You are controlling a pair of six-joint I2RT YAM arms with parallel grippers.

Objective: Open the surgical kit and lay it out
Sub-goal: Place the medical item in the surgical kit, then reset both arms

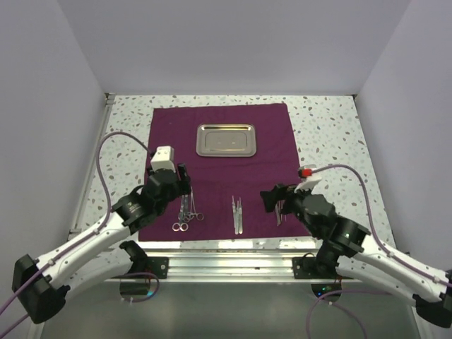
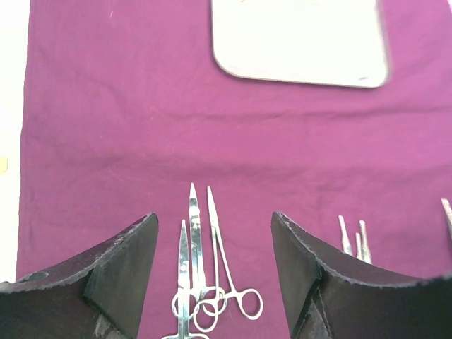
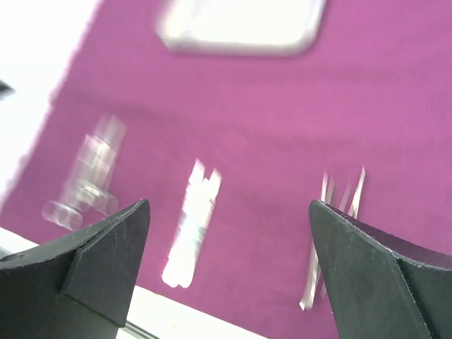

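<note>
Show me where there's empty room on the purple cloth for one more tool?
Free: the cloth band between the steel tray and the instrument row, plus strips left and right of the tray. Crowded: the near edge, where ring-handled scissors and tweezers lie.

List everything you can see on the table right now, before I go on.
cloth: one, dark purple, spread flat on the table
tray: one, shiny steel, on the cloth's far half
scissors: three, it seems, silver, cloth's near left
tweezers: two, silver, cloth's near middle
thin tools: count unclear, silver, cloth's near right
table: one, white speckled, under everything
left pincer: one, black, open, above the scissors
right pincer: one, black, open, above the cloth's near right
</note>
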